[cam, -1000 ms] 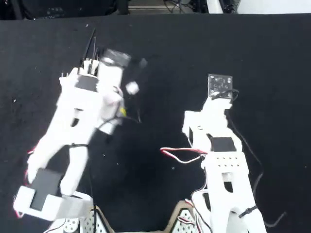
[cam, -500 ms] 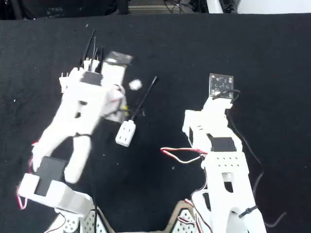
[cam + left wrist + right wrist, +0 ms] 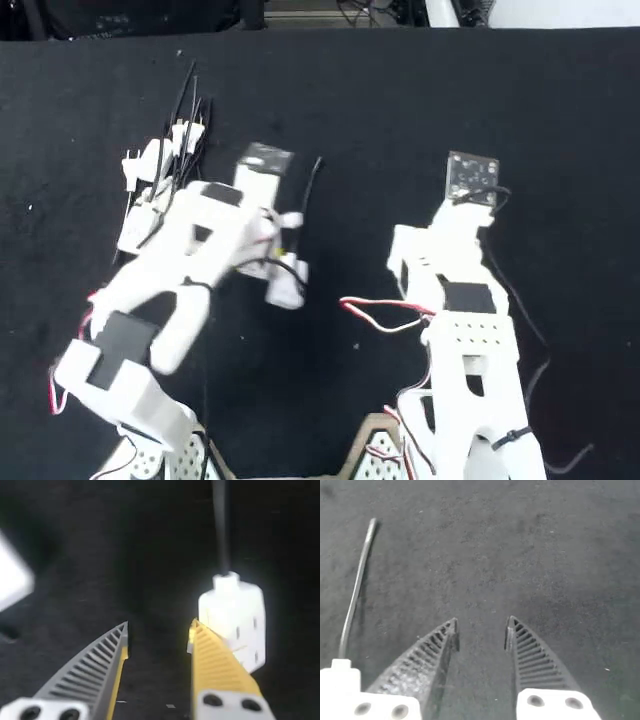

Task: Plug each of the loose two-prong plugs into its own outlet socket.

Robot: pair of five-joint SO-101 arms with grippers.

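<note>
Jaws spread on both arms, nothing held. Outlet block [image 3: 232,622] sits just outside L yellow finger [image 3: 215,670]; closing now won't grip it. Loose plugs [image 3: 152,165] at its 10 o'clock.

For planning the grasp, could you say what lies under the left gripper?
Bare black table between its open fingers; the white outlet block lies beside, partly hidden by one.
</note>
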